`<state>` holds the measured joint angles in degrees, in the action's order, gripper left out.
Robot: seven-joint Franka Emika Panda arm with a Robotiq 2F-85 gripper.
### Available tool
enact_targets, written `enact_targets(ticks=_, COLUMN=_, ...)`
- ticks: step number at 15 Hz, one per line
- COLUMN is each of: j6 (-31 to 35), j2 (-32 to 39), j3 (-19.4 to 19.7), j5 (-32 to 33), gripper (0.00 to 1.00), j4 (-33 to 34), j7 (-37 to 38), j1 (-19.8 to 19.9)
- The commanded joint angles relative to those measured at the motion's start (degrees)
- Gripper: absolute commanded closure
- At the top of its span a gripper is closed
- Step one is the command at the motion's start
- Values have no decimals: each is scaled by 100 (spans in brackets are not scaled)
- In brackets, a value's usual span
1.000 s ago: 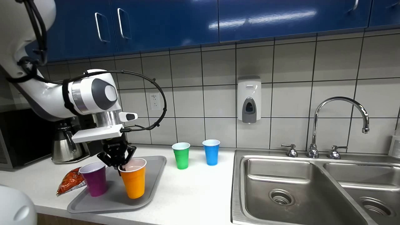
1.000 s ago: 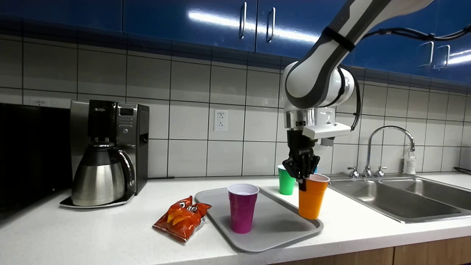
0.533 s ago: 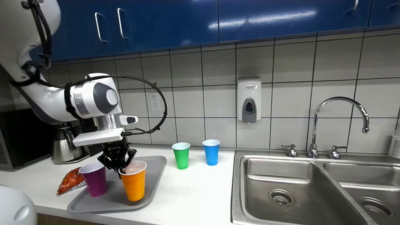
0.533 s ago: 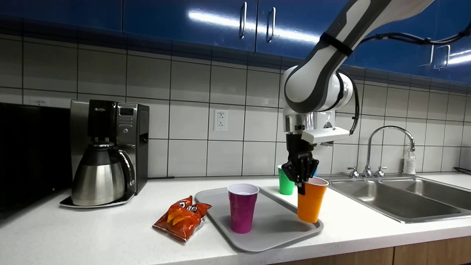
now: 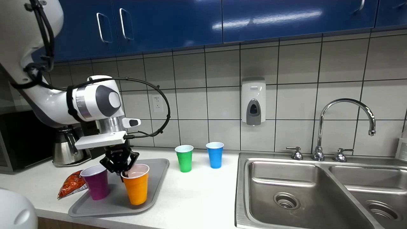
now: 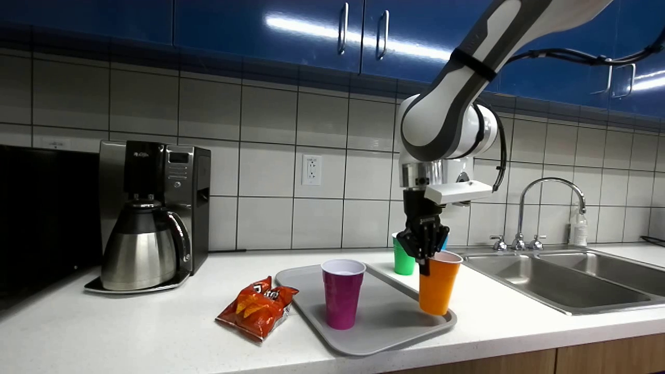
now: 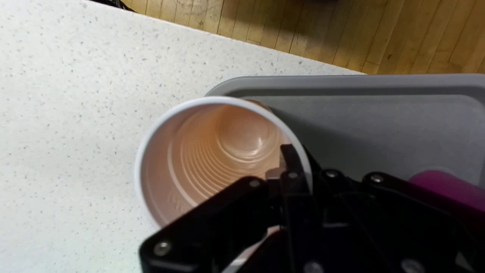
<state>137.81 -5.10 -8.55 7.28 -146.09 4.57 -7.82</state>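
Note:
My gripper (image 5: 124, 176) is shut on the near wall of an orange cup (image 5: 136, 190), with one finger inside the rim and one outside. The wrist view shows the fingertips (image 7: 303, 157) pinching the cup's white rim (image 7: 197, 151). The cup leans slightly, its base over a corner of the grey tray (image 6: 387, 304); I cannot tell whether it touches the tray. A purple cup (image 6: 343, 298) stands upright on the tray, also in both exterior views. An orange-red chip bag (image 6: 258, 310) lies beside the tray.
A green cup (image 5: 184, 160) and a blue cup (image 5: 215, 156) stand on the counter near the wall. A metal sink (image 5: 286, 178) with a faucet (image 5: 346, 101) lies beyond. A coffee maker (image 6: 156, 208) stands near the bag. The counter edge (image 6: 499, 343) runs close to the tray.
My gripper has lowered slightly with the orange cup in it, bringing the cup's base closer to the tray. In the last half second it barely moves. The other things stay in place.

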Motion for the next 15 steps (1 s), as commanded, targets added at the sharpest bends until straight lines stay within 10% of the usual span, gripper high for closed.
enact_targets(ticks=1, j6=32, j2=73, j3=-18, j5=185, gripper=99, j4=112, j7=226, j1=33)
enact_targets(ticks=15, j6=192, j2=441, j3=114, j5=330, gripper=99, j4=258, j7=487, j1=80)
